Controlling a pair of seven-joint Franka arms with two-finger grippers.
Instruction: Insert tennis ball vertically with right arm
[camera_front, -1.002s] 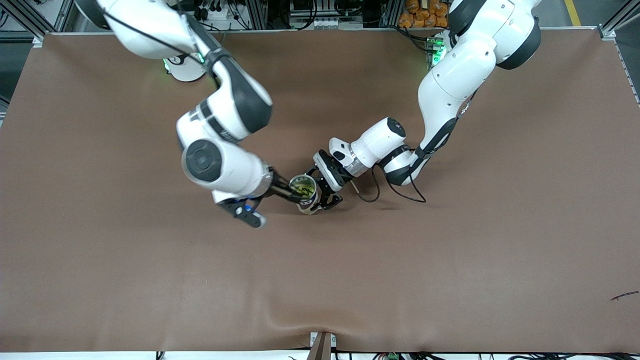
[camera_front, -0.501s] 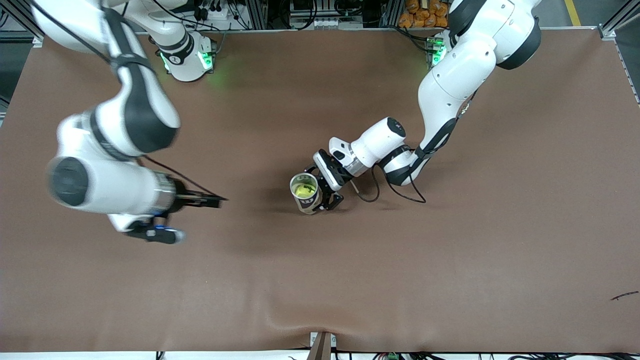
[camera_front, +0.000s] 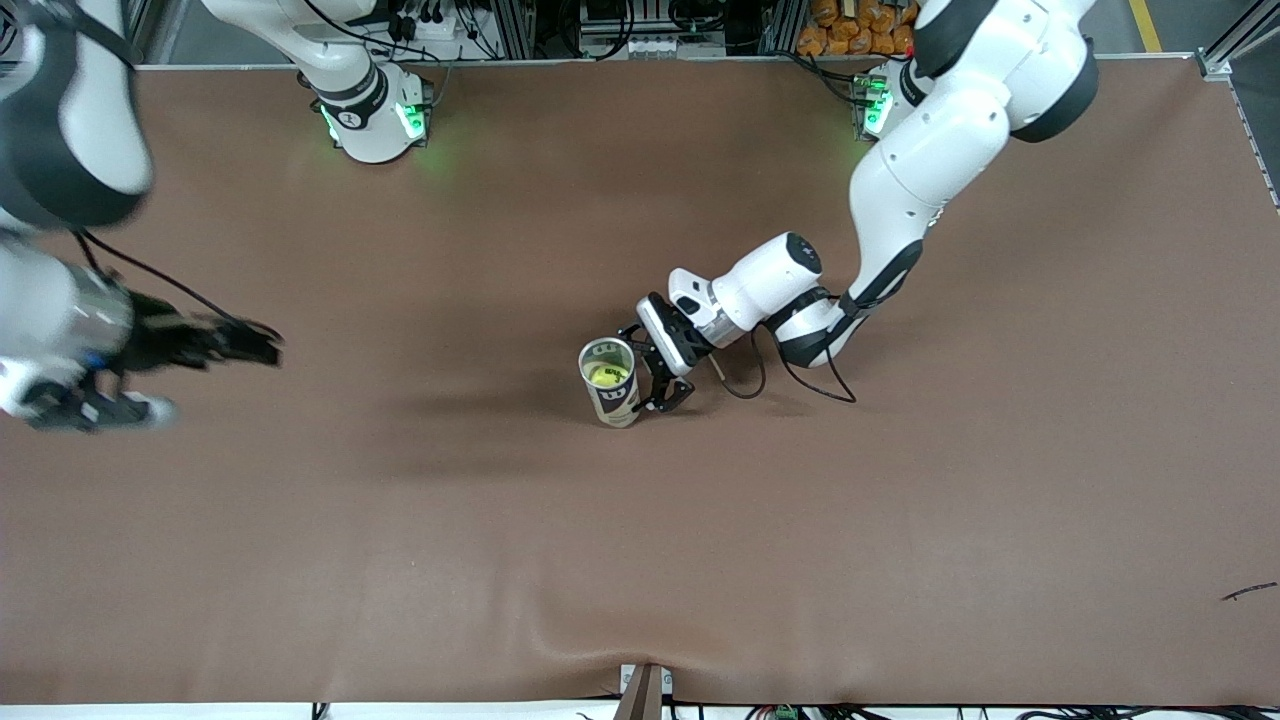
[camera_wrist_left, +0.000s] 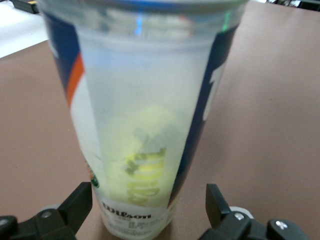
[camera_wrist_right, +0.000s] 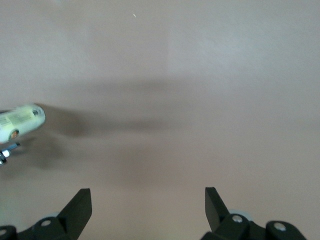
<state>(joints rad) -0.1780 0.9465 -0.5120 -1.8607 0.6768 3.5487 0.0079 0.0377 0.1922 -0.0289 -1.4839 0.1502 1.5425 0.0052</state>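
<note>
A clear Wilson can (camera_front: 612, 388) stands upright at mid-table with its mouth open. The yellow tennis ball (camera_front: 605, 375) lies inside it and shows through the wall (camera_wrist_left: 145, 155) in the left wrist view. My left gripper (camera_front: 648, 370) is low at the can and open. Its fingers (camera_wrist_left: 80, 204) flank the can's base (camera_wrist_left: 135, 217) with a gap on each side. My right gripper (camera_front: 255, 345) hangs open and holds nothing, over bare table toward the right arm's end. In the right wrist view the gripper (camera_wrist_right: 147, 200) looks down on the mat, with the can (camera_wrist_right: 20, 122) small at the frame's edge.
A brown mat (camera_front: 900, 520) covers the whole table. The two arm bases (camera_front: 370, 120) stand along the edge farthest from the front camera. A black cable (camera_front: 790, 375) loops from the left wrist down onto the mat.
My right arm has swung away from the can toward its own end of the table. My left gripper has opened off the can, which stays upright with the ball inside.
</note>
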